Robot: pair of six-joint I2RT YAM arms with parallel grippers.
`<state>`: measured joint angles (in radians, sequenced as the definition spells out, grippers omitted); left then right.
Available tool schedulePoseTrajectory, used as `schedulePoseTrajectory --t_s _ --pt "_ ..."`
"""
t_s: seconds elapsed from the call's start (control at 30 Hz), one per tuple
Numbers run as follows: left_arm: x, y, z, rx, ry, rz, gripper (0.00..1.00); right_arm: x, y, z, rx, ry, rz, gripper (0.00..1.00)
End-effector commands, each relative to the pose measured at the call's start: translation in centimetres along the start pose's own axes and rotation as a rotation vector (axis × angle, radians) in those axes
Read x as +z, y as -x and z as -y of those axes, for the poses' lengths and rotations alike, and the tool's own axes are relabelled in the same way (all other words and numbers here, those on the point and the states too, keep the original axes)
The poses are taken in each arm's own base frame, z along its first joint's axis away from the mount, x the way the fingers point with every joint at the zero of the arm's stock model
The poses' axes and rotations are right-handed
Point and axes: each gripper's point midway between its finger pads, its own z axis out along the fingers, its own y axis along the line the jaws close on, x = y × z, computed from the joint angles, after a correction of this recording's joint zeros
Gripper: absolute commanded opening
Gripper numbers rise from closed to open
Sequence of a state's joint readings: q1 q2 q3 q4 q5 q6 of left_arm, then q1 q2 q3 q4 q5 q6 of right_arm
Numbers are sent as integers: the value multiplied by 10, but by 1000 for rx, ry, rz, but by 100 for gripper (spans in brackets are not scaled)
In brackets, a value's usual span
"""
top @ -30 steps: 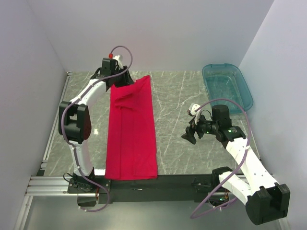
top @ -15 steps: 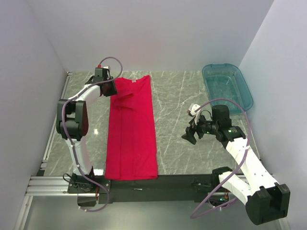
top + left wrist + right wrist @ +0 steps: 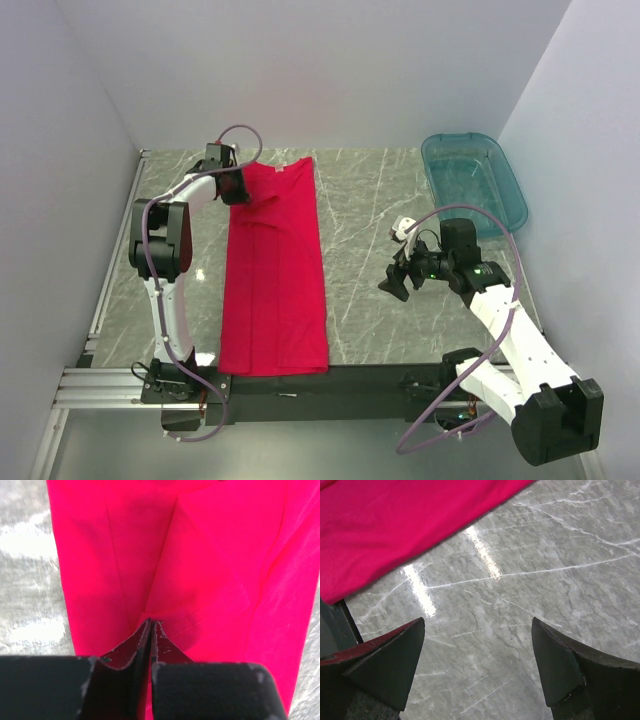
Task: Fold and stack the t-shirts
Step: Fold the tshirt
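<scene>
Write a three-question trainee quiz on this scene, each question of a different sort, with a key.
1. True or false: the left tool is shut on the red t-shirt.
2. Pick one. The right tool is: A) open over bare table; B) shut on the t-shirt; C) shut on nothing.
3. Fill in: the teal bin sits at the table's far ____ corner, seen from above.
Key: 1 true; 2 A; 3 right.
</scene>
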<state>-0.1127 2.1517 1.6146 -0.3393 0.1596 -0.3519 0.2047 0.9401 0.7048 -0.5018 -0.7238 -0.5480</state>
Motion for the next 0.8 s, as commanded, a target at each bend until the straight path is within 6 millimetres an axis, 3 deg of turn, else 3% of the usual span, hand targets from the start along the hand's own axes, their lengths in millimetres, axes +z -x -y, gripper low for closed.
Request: schedulePoseTrajectory --t_s 0.0,0.53,0.77 --pt "-7 -3 9 25 -33 -6 9 -3 14 5 -26 -4 25 93" --pt "-36 14 21 15 -33 64 12 -4 13 4 -28 0 22 93" --pt "-26 -12 10 -2 -2 -9 11 -4 14 3 -29 1 23 93"
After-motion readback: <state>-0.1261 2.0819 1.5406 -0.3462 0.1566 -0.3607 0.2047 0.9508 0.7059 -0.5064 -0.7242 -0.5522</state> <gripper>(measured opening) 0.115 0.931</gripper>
